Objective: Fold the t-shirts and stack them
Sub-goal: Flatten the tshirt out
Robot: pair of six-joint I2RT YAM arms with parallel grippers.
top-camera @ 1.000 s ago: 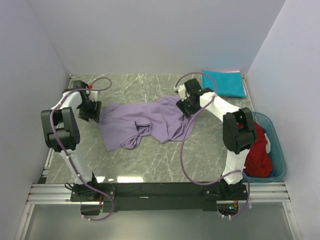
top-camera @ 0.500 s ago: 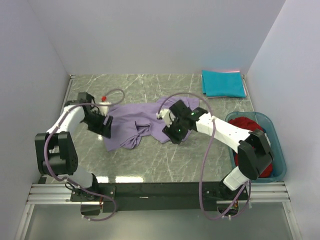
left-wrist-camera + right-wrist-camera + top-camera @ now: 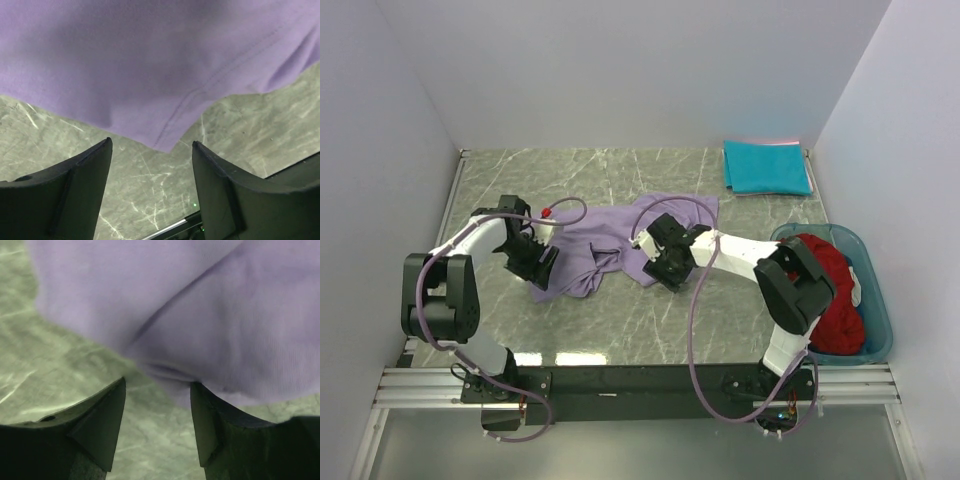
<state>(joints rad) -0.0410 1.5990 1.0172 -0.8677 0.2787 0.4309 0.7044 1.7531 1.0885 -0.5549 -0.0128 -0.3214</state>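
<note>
Hovering with jaws apart and empty, left gripper (image 3: 540, 266) and right gripper (image 3: 663, 267) sit at the near hem of the lavender t-shirt (image 3: 610, 238) crumpled on the table (image 3: 650, 325); light, limp cloth, likely best pinched at stitched hem corners.

Grey-green marbled table (image 3: 620, 320), translucent teal bin (image 3: 882, 325) at its right edge, pale walls (image 3: 620, 70), aluminium rails (image 3: 420, 385) along near edge

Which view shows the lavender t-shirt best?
Top external: the whole lavender t-shirt shows, crumpled on the table. Left wrist shows only a stitched hem corner; right wrist shows only a blurred fold.
</note>
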